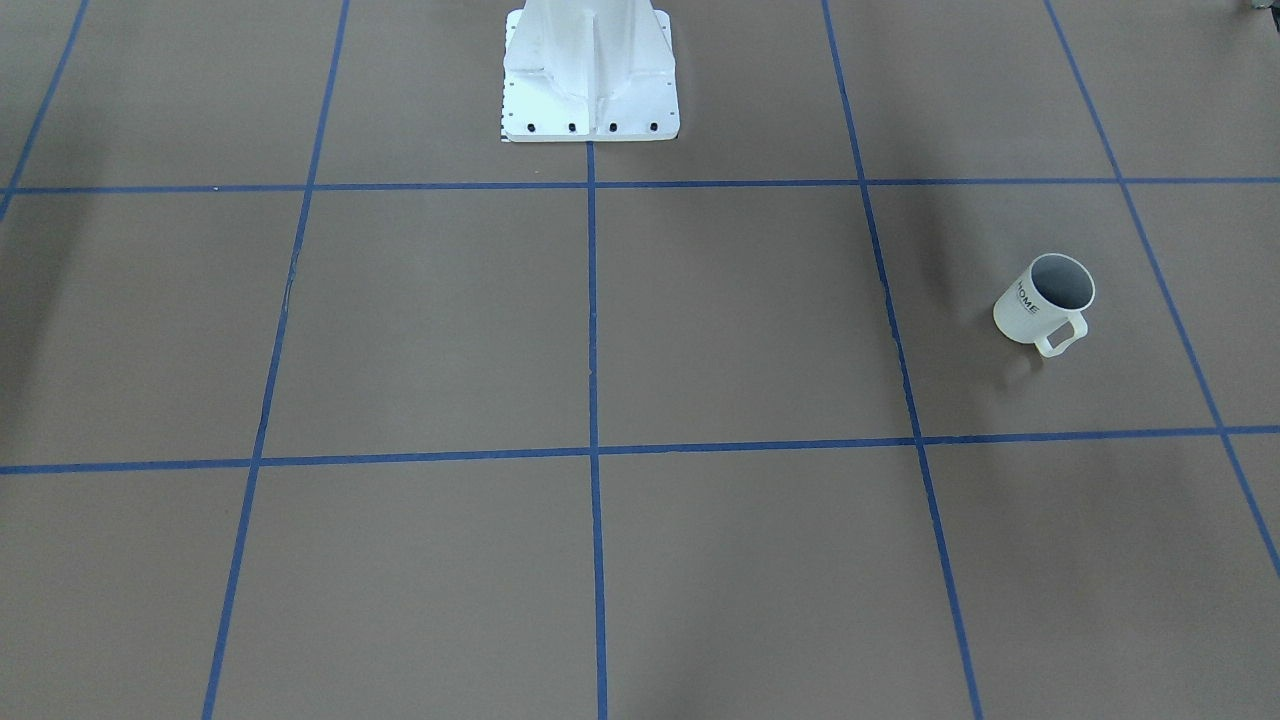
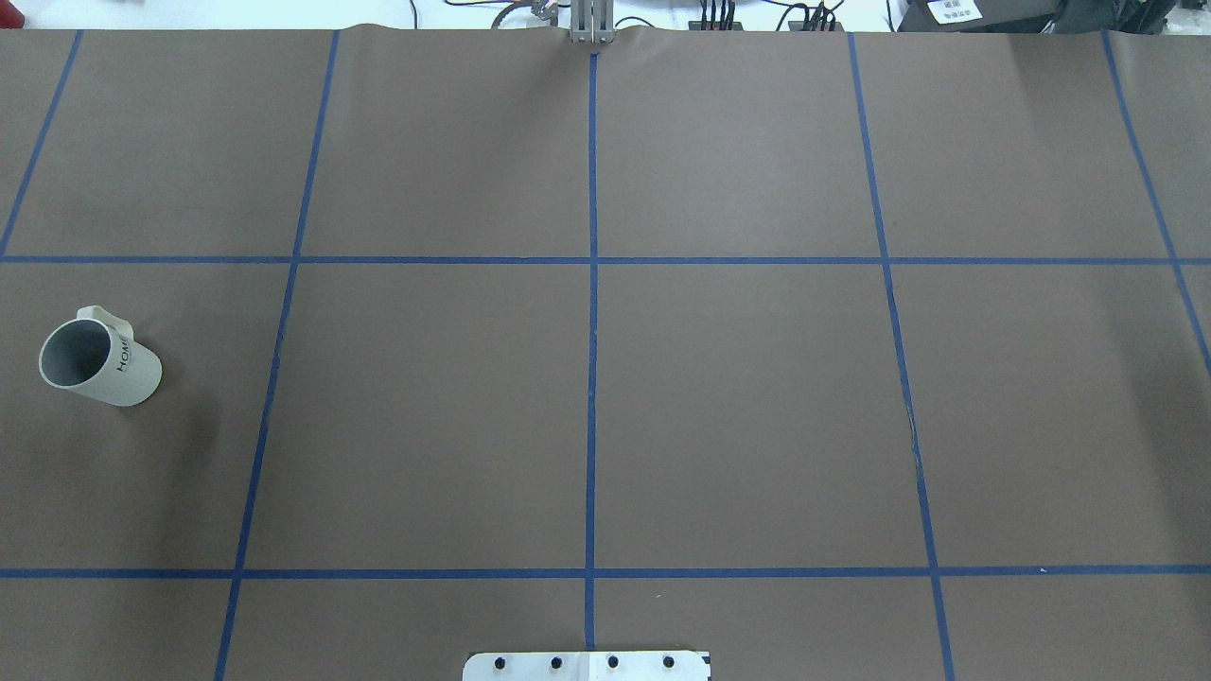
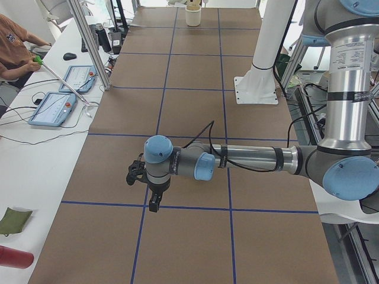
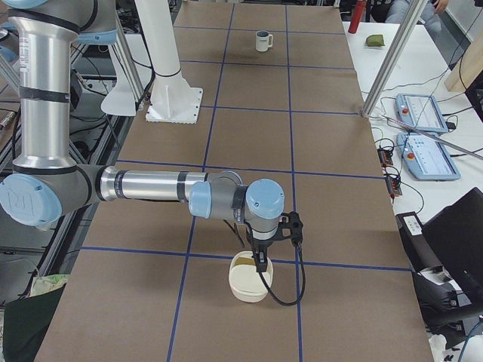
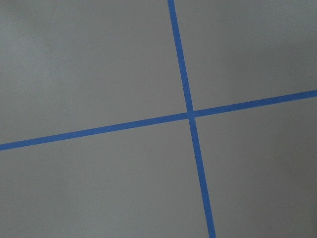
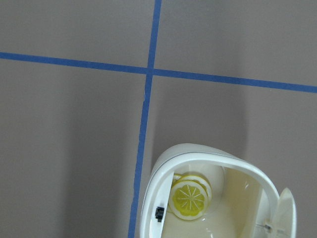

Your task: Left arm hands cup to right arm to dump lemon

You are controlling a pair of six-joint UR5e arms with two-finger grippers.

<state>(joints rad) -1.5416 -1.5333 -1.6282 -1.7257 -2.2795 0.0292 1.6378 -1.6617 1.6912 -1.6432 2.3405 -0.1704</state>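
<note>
The cup [image 1: 1028, 312] is a cream-white mug lettered "HOME". It stands upright on the brown table, on my left side [image 2: 131, 375], and shows small at the far end [image 4: 263, 41]. Only its grey inside shows, with the bottom hidden. My left gripper [image 3: 154, 203] hangs low over the table, and I cannot tell whether it is open or shut. My right gripper [image 4: 260, 260] hangs just above a cream-white container [image 4: 249, 292]; its state is also unclear. A yellow lemon slice [image 6: 188, 198] lies inside that container [image 6: 198, 151]. Neither wrist view shows fingers.
A white pedestal base [image 1: 590, 95] is bolted at the table's robot side [image 4: 173, 105]. A side bench holds teach pendants [image 3: 53, 109], a red bottle [image 3: 15, 257] and a green pouch [image 3: 12, 220]. A person [image 3: 15, 50] sits there. Aluminium posts [image 3: 89, 41] line that edge.
</note>
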